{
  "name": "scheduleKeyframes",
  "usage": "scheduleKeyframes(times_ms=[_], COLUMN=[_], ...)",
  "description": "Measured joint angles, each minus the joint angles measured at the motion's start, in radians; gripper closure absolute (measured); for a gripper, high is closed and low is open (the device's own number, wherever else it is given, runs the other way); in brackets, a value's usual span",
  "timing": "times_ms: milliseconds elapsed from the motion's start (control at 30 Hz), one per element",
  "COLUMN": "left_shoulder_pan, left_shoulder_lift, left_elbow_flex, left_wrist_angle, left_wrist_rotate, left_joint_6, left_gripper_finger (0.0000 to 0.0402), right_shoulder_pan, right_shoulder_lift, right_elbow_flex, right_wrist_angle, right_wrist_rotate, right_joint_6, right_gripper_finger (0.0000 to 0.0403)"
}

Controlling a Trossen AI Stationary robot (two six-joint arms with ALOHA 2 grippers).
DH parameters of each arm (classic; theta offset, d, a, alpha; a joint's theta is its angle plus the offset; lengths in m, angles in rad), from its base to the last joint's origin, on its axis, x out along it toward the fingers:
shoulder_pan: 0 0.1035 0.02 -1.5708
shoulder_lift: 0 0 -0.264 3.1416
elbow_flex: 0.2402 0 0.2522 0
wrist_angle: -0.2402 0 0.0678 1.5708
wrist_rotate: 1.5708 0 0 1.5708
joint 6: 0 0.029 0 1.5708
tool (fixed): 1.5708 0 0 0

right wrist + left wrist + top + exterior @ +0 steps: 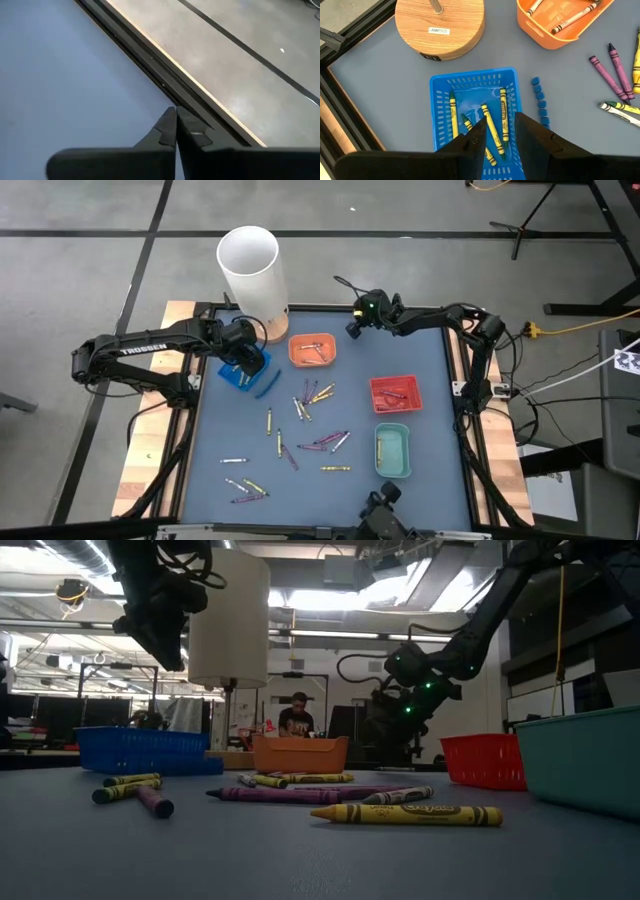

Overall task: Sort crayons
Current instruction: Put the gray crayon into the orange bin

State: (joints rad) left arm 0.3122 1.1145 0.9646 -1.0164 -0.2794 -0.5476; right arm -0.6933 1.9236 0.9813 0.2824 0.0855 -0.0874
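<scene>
Left gripper (496, 131) hovered over the blue tray (440, 85) near the table's far-left corner, fingers apart with a yellow crayon (491, 131) showing between them; whether gripped or lying among the other yellows, could not tell. Judged step: drop-off of a yellow. Best opened low and lifted straight up to avoid tipping the tray. Loose crayons (310, 395) lay scattered mid-table and toward the near-left corner. Right gripper (175, 125) waited at the far edge, fingers together

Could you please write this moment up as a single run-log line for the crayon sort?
left gripper: open above blue tray, yellow crayons inside | right gripper: shut, idle at table's far edge | loose crayons: still mid-table
</scene>
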Motion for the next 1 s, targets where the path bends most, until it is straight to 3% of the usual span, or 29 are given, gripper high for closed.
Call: scheduleKeyframes(times_ms=[333, 767, 1000], left_shoulder_pan=[0.0, -0.001, -0.001], left_shoulder_lift=[0.0, 0.0, 0.0], left_elbow_flex=[0.0, 0.0, 0.0], left_wrist_angle=[0.0, 0.01, 0.009], left_wrist_rotate=[0.0, 0.002, 0.001], left_joint_6=[0.0, -0.001, -0.001], left_gripper_finger=[0.0317, 0.0317, 0.0317], right_shoulder_pan=[-0.001, -0.001, -0.001], right_shoulder_lift=[0.037, 0.119, 0.127], right_elbow_flex=[0.011, 0.235, 0.279], right_wrist_angle=[-0.012, -0.326, -0.462], right_wrist_rotate=[-0.008, 0.029, 0.063], right_joint_6=[-0.074, -0.075, -0.075], right_gripper_finger=[0.0402, 0.0402, 0.0402])
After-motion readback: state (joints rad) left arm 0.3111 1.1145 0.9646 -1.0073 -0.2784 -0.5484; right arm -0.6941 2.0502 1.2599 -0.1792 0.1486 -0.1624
